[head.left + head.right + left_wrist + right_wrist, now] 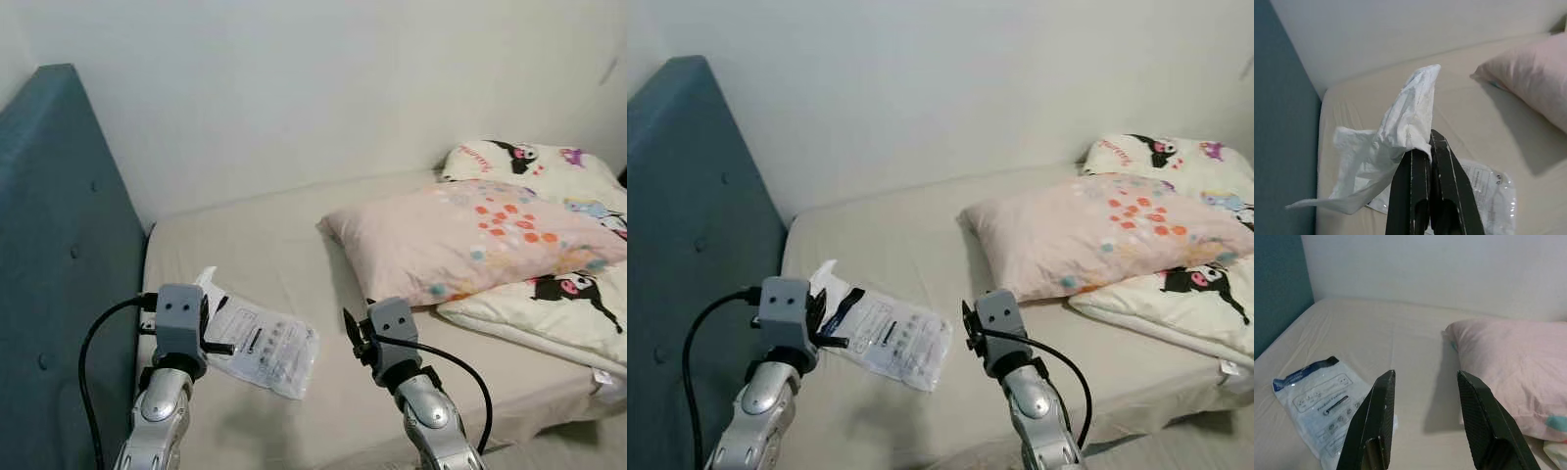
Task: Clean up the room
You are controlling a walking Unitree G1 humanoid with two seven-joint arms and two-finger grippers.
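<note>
The left gripper (1422, 147) has its jaws clamped on a crumpled white wrapper (1396, 132), lifted off the bed (274, 245) at about 8 o'clock in the head view, close to the blue headboard (59, 255). A printed plastic packet (263, 345) lies flat on the sheet just beside it, at about 6 o'clock. The right gripper (1427, 423) hovers with jaws apart, empty, short of the pink pillow (470, 240). The step in hand looks like litter collection; next, the right gripper likely needs to drop toward the packet.
</note>
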